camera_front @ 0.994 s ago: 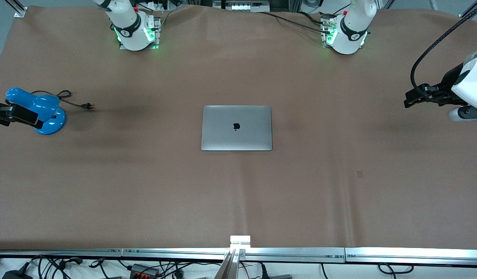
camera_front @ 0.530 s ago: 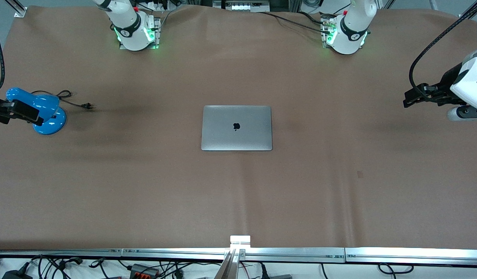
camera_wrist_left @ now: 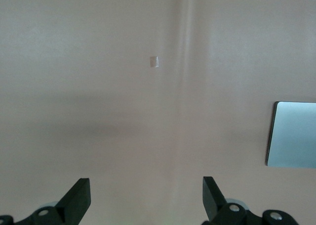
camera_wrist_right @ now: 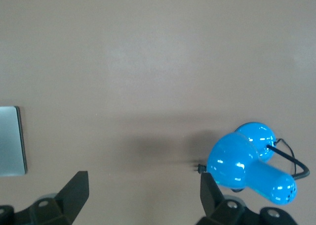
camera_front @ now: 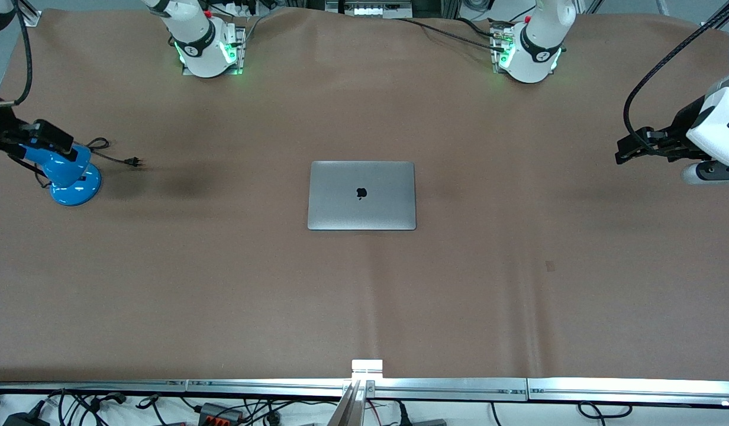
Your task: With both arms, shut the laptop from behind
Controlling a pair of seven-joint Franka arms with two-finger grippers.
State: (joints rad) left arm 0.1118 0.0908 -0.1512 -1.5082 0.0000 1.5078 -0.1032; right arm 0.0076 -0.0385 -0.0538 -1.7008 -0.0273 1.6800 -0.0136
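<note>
The laptop (camera_front: 362, 195) lies in the middle of the brown table with its silver-grey lid down flat and the dark apple logo facing up. One end of it shows in the left wrist view (camera_wrist_left: 294, 134) and a thin edge in the right wrist view (camera_wrist_right: 11, 141). My left gripper (camera_front: 626, 151) hangs open over bare cloth at the left arm's end of the table, well away from the laptop, with nothing between its jaws (camera_wrist_left: 145, 195). My right gripper (camera_front: 55, 142) hovers open and holding nothing over a blue lamp at the right arm's end (camera_wrist_right: 143, 190).
A blue desk lamp (camera_front: 74, 177) stands at the right arm's end of the table (camera_wrist_right: 247, 168), its black cord and plug (camera_front: 134, 160) lying toward the laptop. A small tape mark (camera_front: 550, 266) sits on the cloth. A metal rail (camera_front: 364, 384) runs along the table's front edge.
My right gripper has moved toward the robots' side and now sits over the top of the blue lamp. The left gripper has barely shifted. The laptop has not moved.
</note>
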